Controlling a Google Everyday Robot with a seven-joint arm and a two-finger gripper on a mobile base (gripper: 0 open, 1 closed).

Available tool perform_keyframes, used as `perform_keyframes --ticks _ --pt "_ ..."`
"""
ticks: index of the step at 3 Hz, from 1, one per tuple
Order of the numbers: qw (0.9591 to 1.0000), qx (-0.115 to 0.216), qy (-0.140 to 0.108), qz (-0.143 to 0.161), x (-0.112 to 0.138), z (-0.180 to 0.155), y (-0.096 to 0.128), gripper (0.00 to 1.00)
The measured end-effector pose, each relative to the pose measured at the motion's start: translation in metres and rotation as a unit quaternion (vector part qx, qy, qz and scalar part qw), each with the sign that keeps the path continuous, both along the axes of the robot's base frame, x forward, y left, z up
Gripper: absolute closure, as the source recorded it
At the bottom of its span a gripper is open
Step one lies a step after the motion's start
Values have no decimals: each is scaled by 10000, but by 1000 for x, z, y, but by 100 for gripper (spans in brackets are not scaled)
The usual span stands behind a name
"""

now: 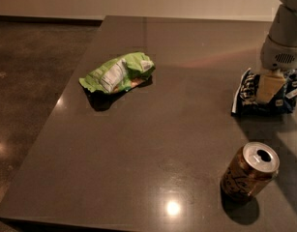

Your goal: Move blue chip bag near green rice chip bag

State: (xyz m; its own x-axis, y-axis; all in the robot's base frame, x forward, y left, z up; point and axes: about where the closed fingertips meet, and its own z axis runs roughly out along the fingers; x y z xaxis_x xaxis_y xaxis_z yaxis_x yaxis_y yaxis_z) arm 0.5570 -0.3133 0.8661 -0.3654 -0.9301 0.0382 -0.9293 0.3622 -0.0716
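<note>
Navy-blue wrinkled foil chip bag [245, 94] lay at three o'clock, the gripper [270, 93] upon it, its hold impossible to tell; lime-green wrinkled rice chip bag [116, 72] at ten o'clock.

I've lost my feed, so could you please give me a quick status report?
Gripper at blue chip bag, right side. Green rice chip bag across the table, apart. Drink can nearer camera, off the path.

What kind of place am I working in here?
Likely an office break area or a lab: dark table on polished concrete floor, snacks out (green rice chip bag, drink can), gripper down at the blue chip bag.
</note>
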Motion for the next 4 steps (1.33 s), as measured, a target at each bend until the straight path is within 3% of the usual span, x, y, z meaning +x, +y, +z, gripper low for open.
perform_keyframes --ticks 1,2,4 --pt "9996 217 -77 144 5 10 23 88" --pt "9968 621 -236 437 17 25 69 100" --pt "9853 1499 -419 712 47 43 156 100"
